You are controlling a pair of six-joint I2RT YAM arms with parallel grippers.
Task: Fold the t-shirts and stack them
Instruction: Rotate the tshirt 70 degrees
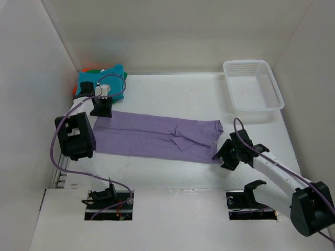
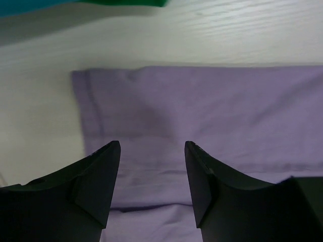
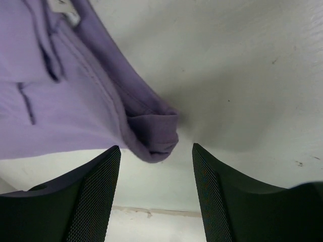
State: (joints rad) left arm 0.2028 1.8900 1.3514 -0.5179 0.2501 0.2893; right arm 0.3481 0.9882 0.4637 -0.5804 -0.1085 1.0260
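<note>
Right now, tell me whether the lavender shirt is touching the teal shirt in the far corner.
Apart. The left wrist view shows a wide strip of bare table between the lavender shirt and the teal shirt.

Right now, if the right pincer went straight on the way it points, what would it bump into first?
The right pincer would most likely meet the folded corner of the lavender shirt, just ahead of its open tips, then the table; depth is unclear.
</note>
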